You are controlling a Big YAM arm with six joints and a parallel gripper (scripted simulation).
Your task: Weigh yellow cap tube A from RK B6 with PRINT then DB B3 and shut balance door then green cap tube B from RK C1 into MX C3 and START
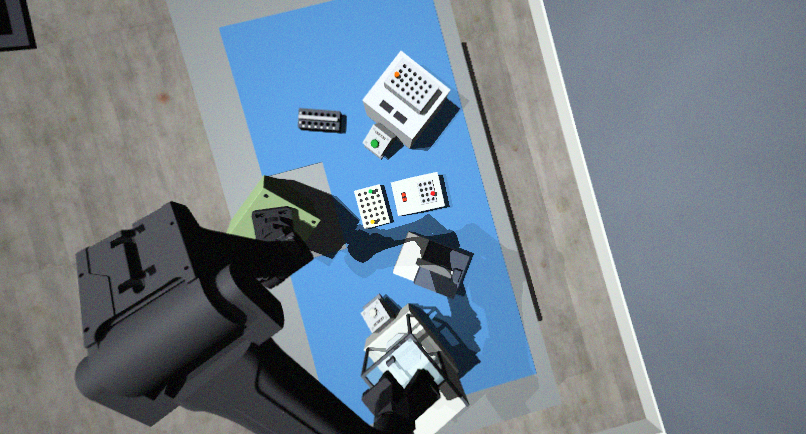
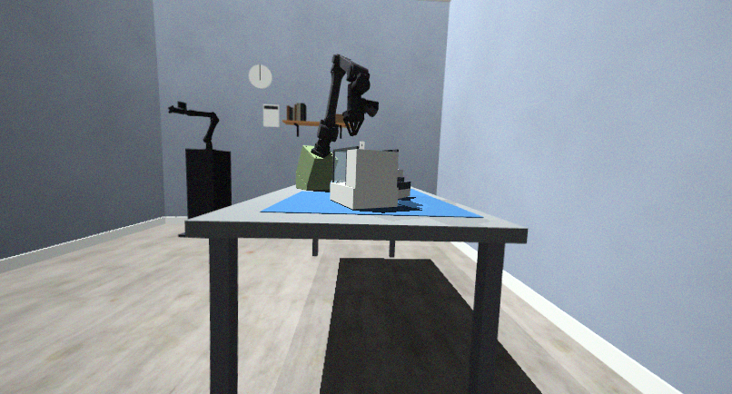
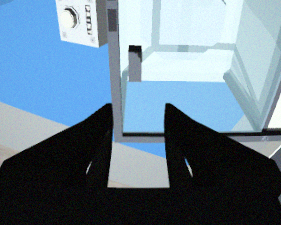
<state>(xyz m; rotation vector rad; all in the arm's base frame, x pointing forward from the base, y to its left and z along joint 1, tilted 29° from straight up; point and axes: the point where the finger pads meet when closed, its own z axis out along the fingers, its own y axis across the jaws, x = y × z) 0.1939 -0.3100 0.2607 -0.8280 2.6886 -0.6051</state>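
Note:
My gripper (image 2: 353, 132) (image 3: 138, 112) is partly open with nothing between its fingers. It points down above the side edge of the balance's glass box. The balance (image 1: 442, 417) (image 2: 376, 179) stands at the right end of the mat. Its glass door (image 1: 414, 356) (image 3: 135, 64) looks shut, with the dark handle (image 1: 390, 360) near the front edge. The white PRINT key (image 1: 373, 312) (image 3: 69, 18) is uncovered. No tube shows inside the box. Tube A's yellow cap (image 1: 372, 221) and tube B's green cap (image 1: 371, 191) are in the tube rack (image 1: 385, 189).
The dry block (image 1: 410, 206) holds a red-capped tube. The mixer (image 1: 414, 132) holds an orange-capped tube; its START key (image 1: 374, 143) is green and both lamps look dark. The magnet block (image 1: 319, 119) stands far left. The spectrophotometer (image 1: 407, 256) stands between dry block and balance.

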